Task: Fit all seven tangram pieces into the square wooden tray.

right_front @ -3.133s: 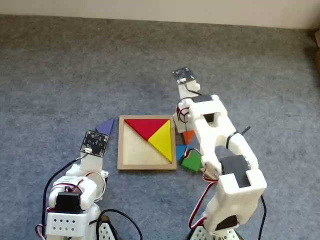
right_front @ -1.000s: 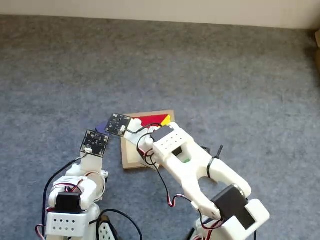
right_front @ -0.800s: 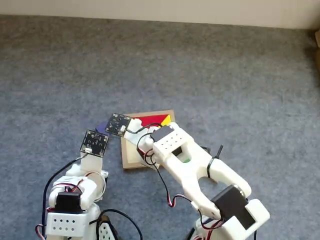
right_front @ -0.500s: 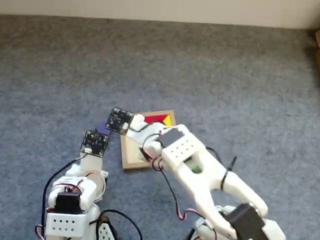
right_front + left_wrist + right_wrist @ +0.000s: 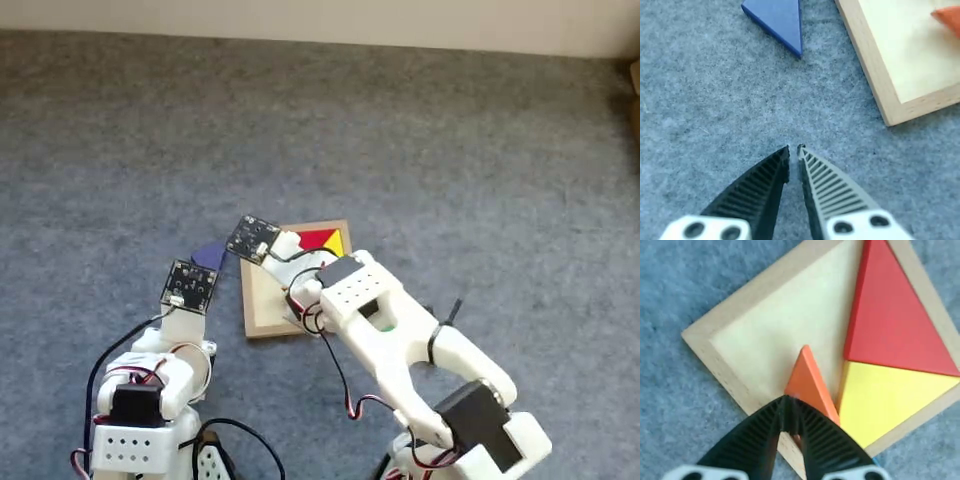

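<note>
Most of tray (image 5: 260,305) under right arm (image 5: 378,312) (orange triangle (image 5: 947,17) edge-cropped).

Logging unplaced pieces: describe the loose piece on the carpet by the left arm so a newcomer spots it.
Find the square wooden tray on the grey carpet. Just off its rim, ahead of the left hand, a blue triangle lies flat, not touching the tray. Unlike the red triangle, yellow triangle and orange triangle in the tray, it is blue and outside.
</note>
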Robot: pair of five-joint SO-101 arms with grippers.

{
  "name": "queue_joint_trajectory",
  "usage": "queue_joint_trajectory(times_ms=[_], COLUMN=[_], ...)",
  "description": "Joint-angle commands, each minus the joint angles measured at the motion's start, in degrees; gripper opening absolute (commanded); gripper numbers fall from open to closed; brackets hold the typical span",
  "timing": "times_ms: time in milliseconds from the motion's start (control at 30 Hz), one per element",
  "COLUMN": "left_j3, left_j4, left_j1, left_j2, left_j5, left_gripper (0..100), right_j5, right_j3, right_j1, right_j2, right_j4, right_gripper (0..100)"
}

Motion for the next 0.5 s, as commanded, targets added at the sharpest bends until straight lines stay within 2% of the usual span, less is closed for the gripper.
queue_joint_trajectory(times_ms=[0, 167, 267, 467], left_j3=[1.19, 1.19, 1.19, 1.19], left_j4=[0.00, 0.00, 0.00, 0.00], left_j1=[-0.22, -0.22, -0.22, -0.22], left_j2=[-2.33, -2.33, -2.33, -2.33], left_j5=[0.00, 0.00, 0.00, 0.00], left_gripper=[5, 5, 5, 5], right_j5=[-0.26, -0.18, 2.29, 2.99], right_j3=[-0.31, -0.31, -1.27, -4.53], right_j1=[1.27, 2.95, 3.38, 3.74], right_j2=[0.75, 0.75, -0.04, -7.87], right_j4=[-1.19, -0.48, 5.23, 8.13], right_gripper=[0.5, 0.5, 0.5, 0.5])
